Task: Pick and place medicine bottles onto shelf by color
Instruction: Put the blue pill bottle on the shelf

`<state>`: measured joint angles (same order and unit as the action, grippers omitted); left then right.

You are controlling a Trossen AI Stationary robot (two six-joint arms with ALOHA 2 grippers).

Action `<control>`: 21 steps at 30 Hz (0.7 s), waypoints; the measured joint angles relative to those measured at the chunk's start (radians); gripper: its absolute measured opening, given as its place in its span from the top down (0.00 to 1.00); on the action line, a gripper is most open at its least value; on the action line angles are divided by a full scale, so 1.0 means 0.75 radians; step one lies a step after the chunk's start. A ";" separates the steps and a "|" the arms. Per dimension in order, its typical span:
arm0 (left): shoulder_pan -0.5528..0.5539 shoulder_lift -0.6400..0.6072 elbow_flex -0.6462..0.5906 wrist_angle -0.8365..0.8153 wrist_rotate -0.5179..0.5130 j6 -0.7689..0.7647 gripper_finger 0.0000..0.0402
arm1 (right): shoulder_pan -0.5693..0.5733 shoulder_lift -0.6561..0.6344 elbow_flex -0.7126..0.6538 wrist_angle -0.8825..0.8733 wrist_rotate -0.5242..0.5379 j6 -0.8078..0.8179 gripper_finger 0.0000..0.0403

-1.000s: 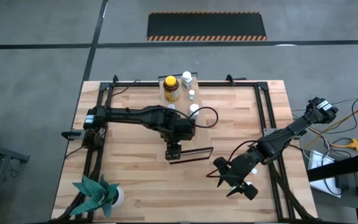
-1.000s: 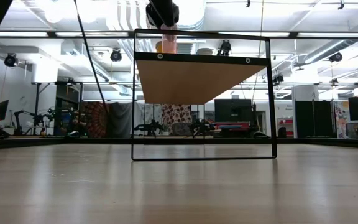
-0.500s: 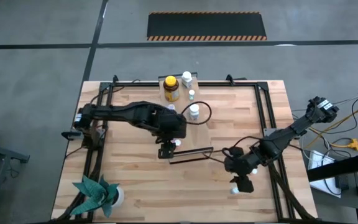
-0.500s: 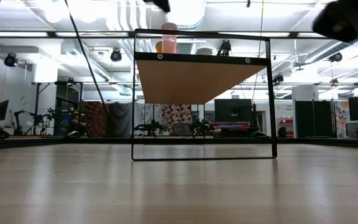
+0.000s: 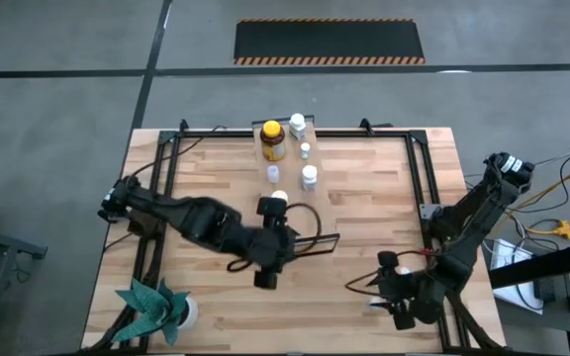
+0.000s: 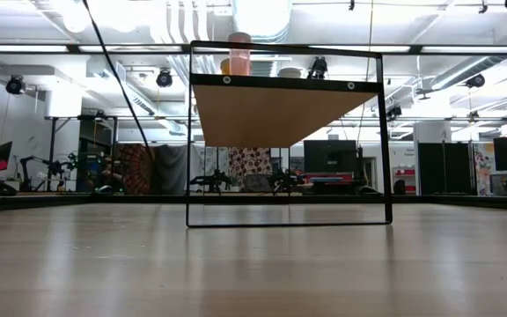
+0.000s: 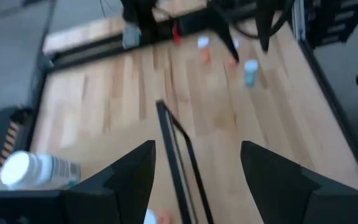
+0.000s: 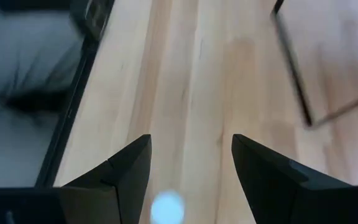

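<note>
Seen from above, a butcher-block table (image 5: pixel 364 178) carries a black-framed wooden shelf (image 5: pixel 300 242) near its centre, and in the low view one pinkish bottle (image 6: pixel 239 53) stands on the shelf's top board. An amber bottle with a yellow cap (image 5: pixel 272 140) and several small white bottles (image 5: pixel 309 176) cluster by the table's far edge. The left gripper (image 5: pixel 265 275) hovers just in front of the shelf with its fingers apart and empty, while the right gripper (image 5: pixel 404 311) hangs near the front right corner, fingers apart above a small white bottle (image 8: pixel 166 208).
</note>
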<state>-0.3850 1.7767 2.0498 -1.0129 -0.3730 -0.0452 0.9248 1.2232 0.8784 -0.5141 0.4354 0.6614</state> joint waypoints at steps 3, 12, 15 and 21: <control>-0.046 0.001 -0.015 0.100 -0.077 0.001 0.45 | 0.008 0.022 -0.028 0.140 0.115 -0.072 0.47; -0.094 0.002 -0.107 0.246 -0.133 -0.001 0.45 | 0.015 0.020 -0.031 0.092 -0.032 0.029 0.38; -0.094 0.003 -0.136 0.300 -0.135 0.000 0.45 | 0.033 0.032 -0.037 -0.006 -0.110 0.131 0.31; -0.094 -0.001 -0.176 0.342 -0.136 0.010 0.45 | 0.083 0.136 -0.072 -0.028 -0.128 0.210 0.29</control>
<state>-0.4552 1.7759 1.9177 -0.7562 -0.4749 -0.0376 0.9867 1.3255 0.8242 -0.5352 0.3393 0.8192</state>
